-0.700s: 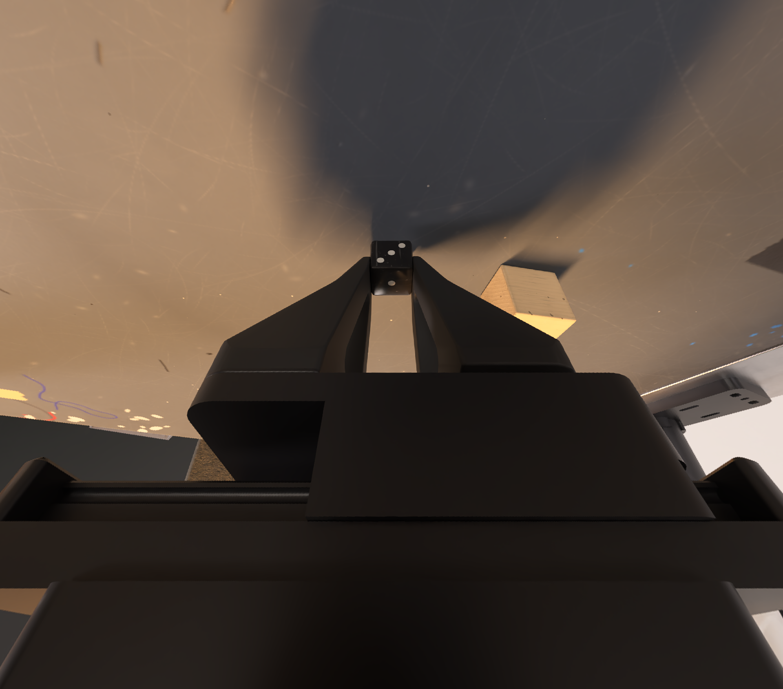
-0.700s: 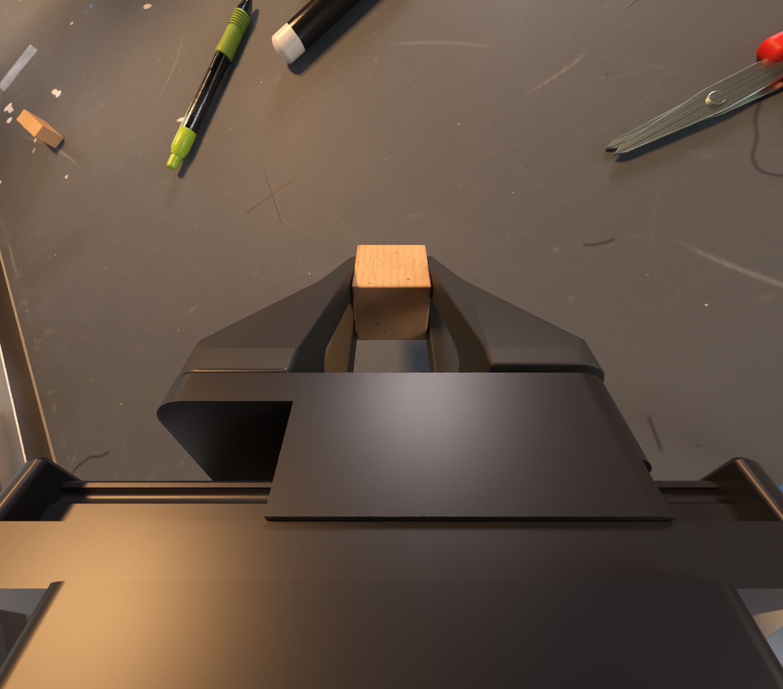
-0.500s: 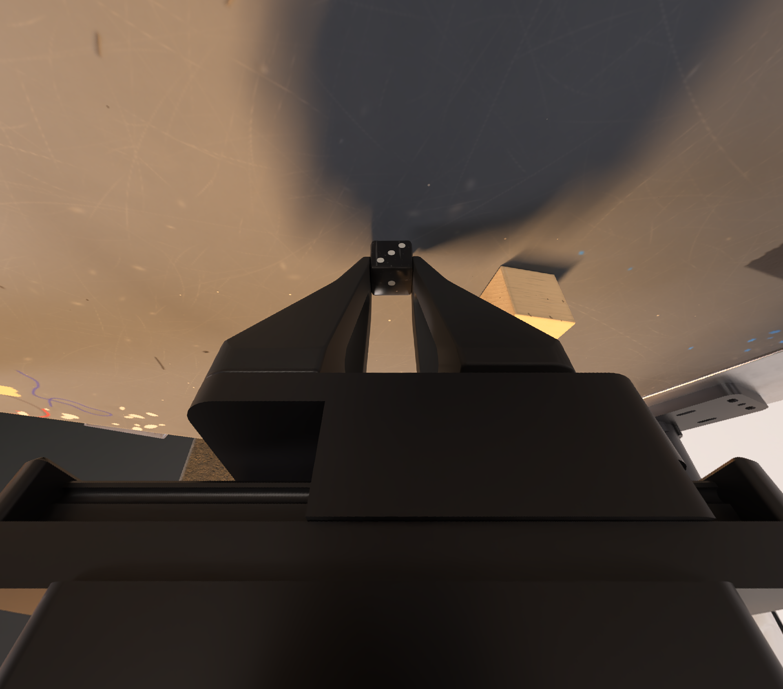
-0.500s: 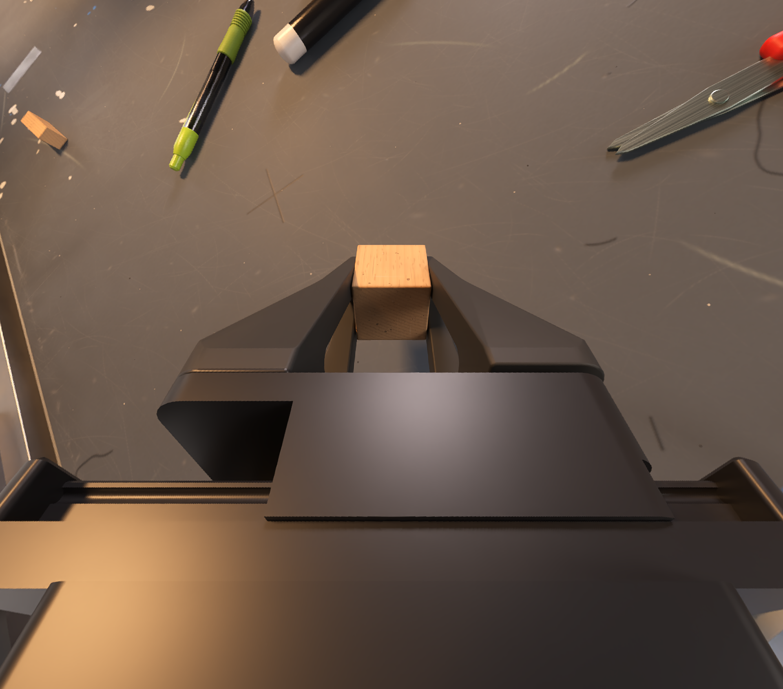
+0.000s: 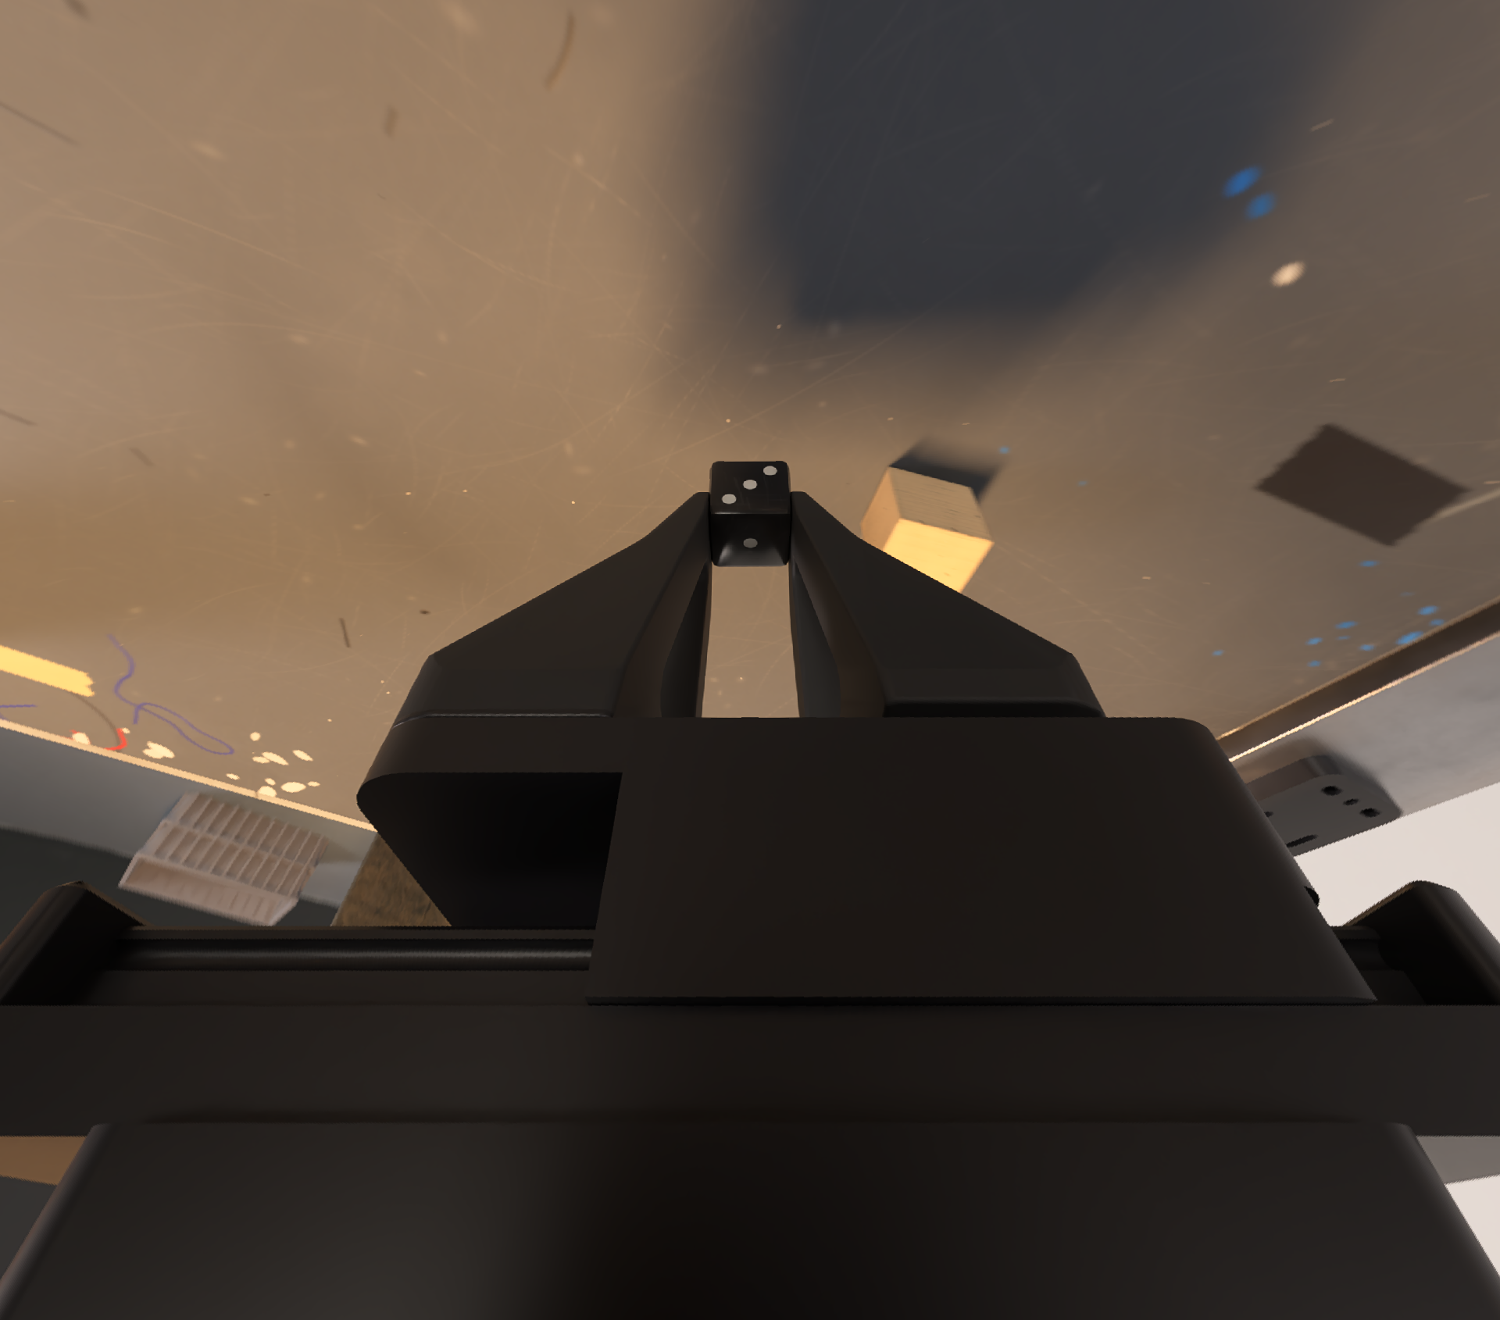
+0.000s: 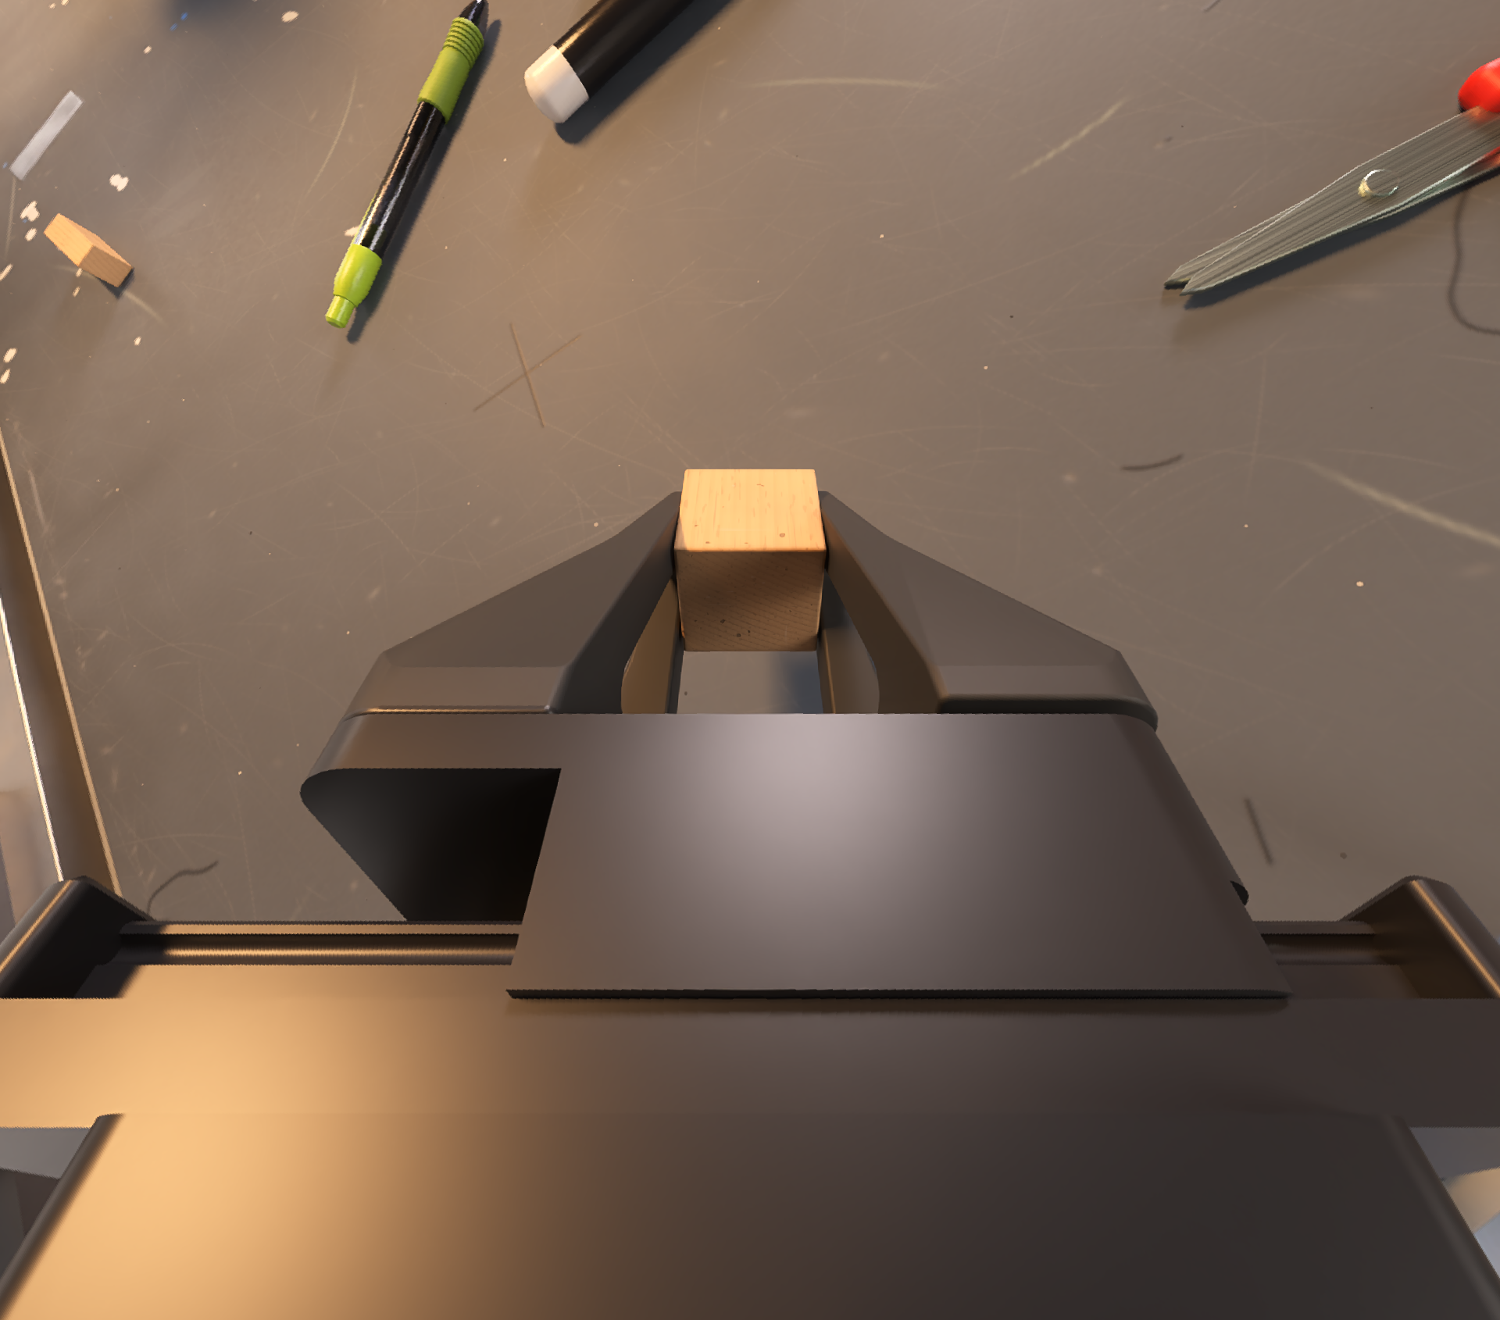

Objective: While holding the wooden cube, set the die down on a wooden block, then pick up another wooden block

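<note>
The black die (image 5: 749,510) is gripped by the left tool (image 5: 749,534) above the tabletop (image 5: 325,226), just beside a wooden block (image 5: 925,526). The wooden cube (image 6: 749,555) is clamped in the right tool (image 6: 749,575).

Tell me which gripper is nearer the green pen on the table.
Right. The right gripper, shut on the wooden cube, hovers above the table with the green pen ahead to its left. The left gripper holds the die; no pen shows in its view.
</note>
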`<action>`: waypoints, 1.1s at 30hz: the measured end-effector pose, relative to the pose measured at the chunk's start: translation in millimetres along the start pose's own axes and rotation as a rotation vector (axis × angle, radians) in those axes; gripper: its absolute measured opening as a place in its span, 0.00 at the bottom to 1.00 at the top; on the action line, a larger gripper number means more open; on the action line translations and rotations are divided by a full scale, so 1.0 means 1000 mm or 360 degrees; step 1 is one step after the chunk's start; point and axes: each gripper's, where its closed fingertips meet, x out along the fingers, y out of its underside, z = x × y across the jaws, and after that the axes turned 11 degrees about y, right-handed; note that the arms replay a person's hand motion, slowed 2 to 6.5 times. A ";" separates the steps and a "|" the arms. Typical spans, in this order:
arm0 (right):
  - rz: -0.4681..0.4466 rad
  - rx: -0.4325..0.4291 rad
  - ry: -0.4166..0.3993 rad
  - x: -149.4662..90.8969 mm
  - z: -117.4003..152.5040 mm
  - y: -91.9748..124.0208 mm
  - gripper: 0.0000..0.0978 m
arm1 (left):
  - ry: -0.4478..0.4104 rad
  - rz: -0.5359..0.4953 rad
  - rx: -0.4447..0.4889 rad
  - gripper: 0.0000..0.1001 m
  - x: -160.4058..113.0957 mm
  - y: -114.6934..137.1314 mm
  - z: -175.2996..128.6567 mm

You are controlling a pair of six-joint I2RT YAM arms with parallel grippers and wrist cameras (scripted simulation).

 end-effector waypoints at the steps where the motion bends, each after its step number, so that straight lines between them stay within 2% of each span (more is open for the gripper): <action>1: 0.0000 0.0000 0.0000 0.000 0.000 0.000 0.26 | -0.0005 -0.0064 0.0007 0.16 -0.011 -0.004 -0.004; 5: 0.0000 0.0002 0.0000 0.000 0.000 0.000 0.26 | -0.0024 -0.0330 0.0101 0.16 -0.058 -0.024 -0.034; 7: 0.0001 0.0004 0.0000 0.000 0.000 0.000 0.26 | -0.0043 -0.0412 0.0177 0.16 -0.075 -0.033 -0.054; 11: 0.0002 0.0011 0.0001 0.000 -0.001 0.000 0.26 | -0.0063 -0.0451 0.0325 0.16 -0.085 -0.048 -0.098; 15: 0.0001 0.0009 0.0005 0.000 -0.002 0.000 0.26 | 0.0011 -0.0428 0.0475 0.16 -0.064 -0.061 -0.147; 19: 0.0001 0.0005 0.0008 0.001 -0.002 0.000 0.26 | 0.0156 -0.0432 0.0638 0.16 -0.030 -0.074 -0.199; 22: 0.0003 0.0002 0.0010 0.001 -0.001 0.001 0.26 | 0.0258 -0.0435 0.0698 0.16 -0.005 -0.082 -0.230; 28: 0.0007 -0.0011 0.0017 0.001 -0.001 0.002 0.26 | 0.0202 -0.0372 0.0673 0.16 0.042 -0.093 -0.245; 33: 0.0010 -0.0018 0.0021 0.001 -0.001 0.002 0.26 | 0.0190 -0.0383 0.0599 0.16 0.064 -0.100 -0.248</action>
